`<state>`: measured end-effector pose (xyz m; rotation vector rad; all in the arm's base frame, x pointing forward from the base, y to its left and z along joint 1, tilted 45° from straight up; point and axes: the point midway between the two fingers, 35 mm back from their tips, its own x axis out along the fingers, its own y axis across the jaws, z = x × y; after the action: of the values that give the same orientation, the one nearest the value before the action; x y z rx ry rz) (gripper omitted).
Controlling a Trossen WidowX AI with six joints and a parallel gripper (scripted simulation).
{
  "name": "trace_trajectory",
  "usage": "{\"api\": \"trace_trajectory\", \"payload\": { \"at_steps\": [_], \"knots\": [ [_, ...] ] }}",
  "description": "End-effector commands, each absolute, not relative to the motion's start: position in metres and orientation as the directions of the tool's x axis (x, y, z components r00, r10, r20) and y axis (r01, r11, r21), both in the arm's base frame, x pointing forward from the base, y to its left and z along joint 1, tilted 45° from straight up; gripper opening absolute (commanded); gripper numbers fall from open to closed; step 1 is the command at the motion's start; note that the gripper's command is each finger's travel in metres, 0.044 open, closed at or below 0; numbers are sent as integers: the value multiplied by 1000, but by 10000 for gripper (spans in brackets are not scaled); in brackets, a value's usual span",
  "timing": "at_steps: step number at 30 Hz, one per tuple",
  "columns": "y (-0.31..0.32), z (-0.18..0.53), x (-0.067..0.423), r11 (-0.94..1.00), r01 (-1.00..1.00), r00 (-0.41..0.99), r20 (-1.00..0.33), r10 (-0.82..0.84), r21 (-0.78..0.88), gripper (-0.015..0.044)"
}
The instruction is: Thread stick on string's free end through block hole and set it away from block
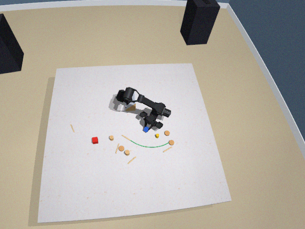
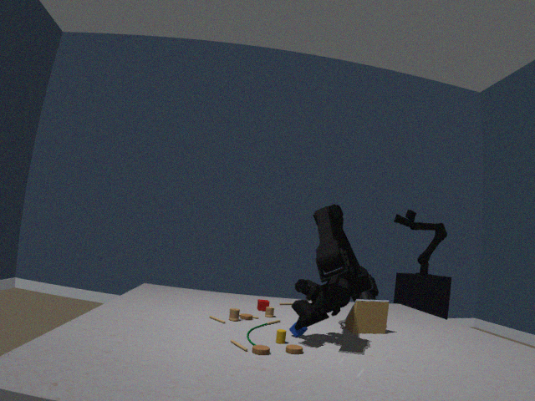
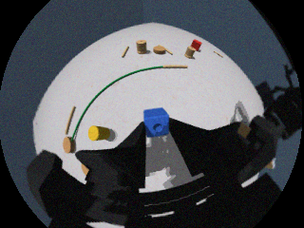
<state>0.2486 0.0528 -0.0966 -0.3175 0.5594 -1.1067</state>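
My gripper [image 1: 147, 128] [image 2: 299, 327] [image 3: 156, 122] is shut on a small blue cube [image 1: 146, 129] [image 2: 297, 331] [image 3: 156, 121] and holds it low, at or just above the table. The thin wooden stick [image 1: 126, 137] [image 2: 272, 321] [image 3: 174, 66] lies flat on the table left of the gripper, apart from it. The green string [image 1: 147, 146] [image 2: 250, 332] [image 3: 121, 83] curves from it to the round wooden button [image 1: 171, 142] [image 2: 261, 349] [image 3: 68, 144]. The wooden block [image 1: 132, 107] [image 2: 367, 317] stands by the arm's base, partly hidden in the top view.
A yellow cylinder [image 1: 157, 135] [image 2: 281, 336] [image 3: 98, 132] and a loose disc [image 1: 167, 133] [image 2: 294, 348] lie close to the gripper. A red cube [image 1: 95, 140], more discs [image 1: 121, 148] and loose sticks [image 1: 131, 160] [image 1: 167, 149] [image 1: 72, 128] lie further out. Black boxes [image 1: 198, 20] stand off the mat.
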Motion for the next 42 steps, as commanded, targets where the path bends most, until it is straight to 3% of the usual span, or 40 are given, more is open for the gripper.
{"api": "trace_trajectory", "payload": {
  "at_steps": [1, 18, 27, 32, 42],
  "knots": [
    [53, -99, 247, 420, 756, 353, -227, -908, -503, 0],
    [54, -107, 240, 415, 759, 450, -57, -891, -502, 0],
    [56, -103, 240, 409, 761, 427, -86, -900, -503, 236],
    [111, -87, 222, 414, 761, 430, -89, -898, -500, 245],
    [114, -86, 221, 414, 761, 431, -89, -898, -500, 245]
  ]
}}
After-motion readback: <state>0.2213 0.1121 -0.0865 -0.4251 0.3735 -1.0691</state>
